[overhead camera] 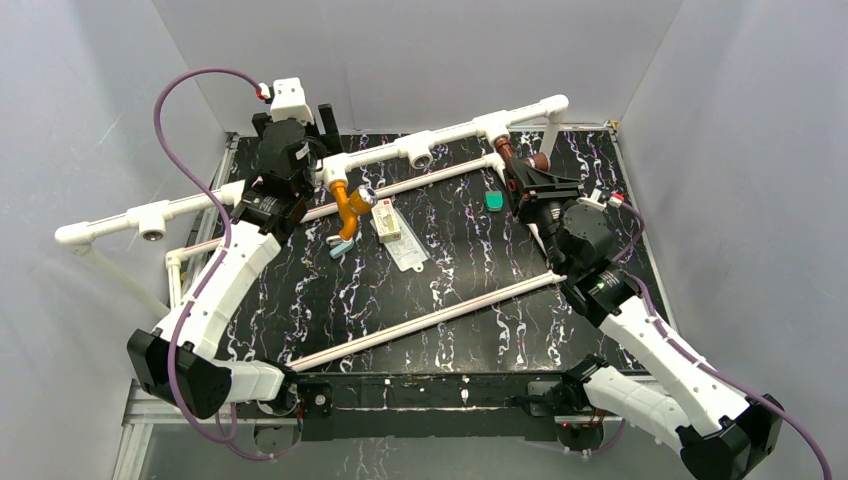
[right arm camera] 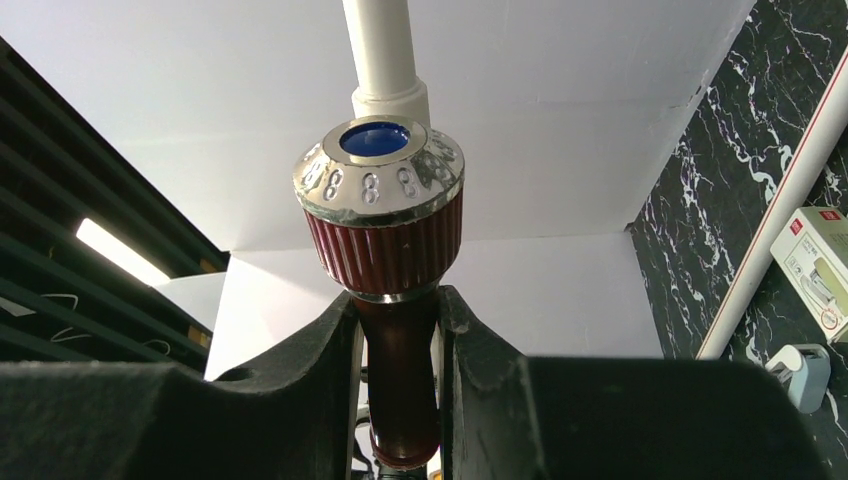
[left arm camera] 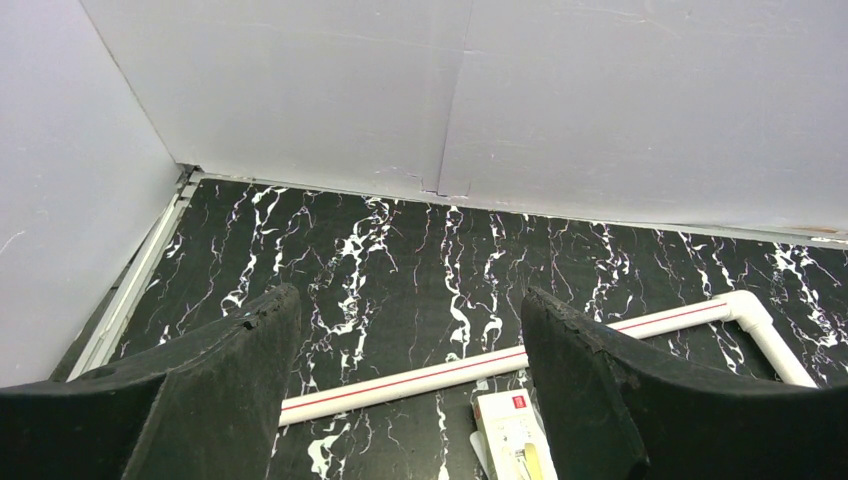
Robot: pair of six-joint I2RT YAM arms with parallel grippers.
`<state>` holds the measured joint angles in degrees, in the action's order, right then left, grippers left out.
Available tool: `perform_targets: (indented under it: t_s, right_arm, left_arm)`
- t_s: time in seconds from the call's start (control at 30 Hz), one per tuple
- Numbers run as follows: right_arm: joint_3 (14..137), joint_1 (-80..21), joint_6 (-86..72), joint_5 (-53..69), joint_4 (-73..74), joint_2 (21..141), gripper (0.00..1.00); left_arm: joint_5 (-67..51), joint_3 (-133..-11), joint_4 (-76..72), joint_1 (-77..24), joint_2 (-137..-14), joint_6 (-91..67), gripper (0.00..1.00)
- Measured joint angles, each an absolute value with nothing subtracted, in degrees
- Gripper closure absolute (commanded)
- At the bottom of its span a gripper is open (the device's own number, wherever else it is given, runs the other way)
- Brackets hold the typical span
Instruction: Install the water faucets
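The orange-yellow faucet (overhead camera: 349,206), with a silvery knob, hangs with its top end at a white tee socket (overhead camera: 335,166) on the raised pipe. My left gripper (overhead camera: 322,122) (left arm camera: 410,300) stands open just behind that pipe with nothing between its fingers. The dark reddish-brown faucet (overhead camera: 512,158) (right arm camera: 385,230) is at the right tee (overhead camera: 497,125), its ribbed knob with a silver-and-blue cap pointing at the white pipe (right arm camera: 385,50). My right gripper (overhead camera: 528,180) (right arm camera: 397,300) is shut on that faucet's body just below the knob.
A small green flat piece (overhead camera: 494,201) lies on the black marbled table by the right gripper. A white box (overhead camera: 390,225) (left arm camera: 512,430) (right arm camera: 815,260) lies mid-table beside the low red-striped pipe (left arm camera: 450,368). A small pale blue item (overhead camera: 340,248) lies under the orange-yellow faucet.
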<state>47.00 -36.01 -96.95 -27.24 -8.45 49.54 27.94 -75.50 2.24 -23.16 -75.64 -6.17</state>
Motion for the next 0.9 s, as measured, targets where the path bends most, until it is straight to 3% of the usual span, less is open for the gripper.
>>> perform_targets:
  t_s: [0.17,0.37,0.6,0.9]
  right_arm:
    - [47.0,-36.0,-97.6,-27.1,-7.8,49.1,0.57]
    - [46.9,-36.8,-99.7,-24.3,-5.7,47.6,0.42]
    - [46.8,-36.9,-99.8,-23.0,-2.5,45.4,0.33]
    - [46.8,-36.9,-93.4,-22.9,4.0,41.1,0.30]
  left_arm:
    - [27.9,-75.5,2.4,-23.2,-75.6,-6.2,0.22]
    - [27.9,-75.5,2.4,-23.2,-75.6,-6.3,0.22]
    - [27.9,-75.5,2.5,-23.2,-75.7,-6.3,0.22]
    - [27.9,-75.5,2.5,-23.2,-75.7,-6.3,0.22]
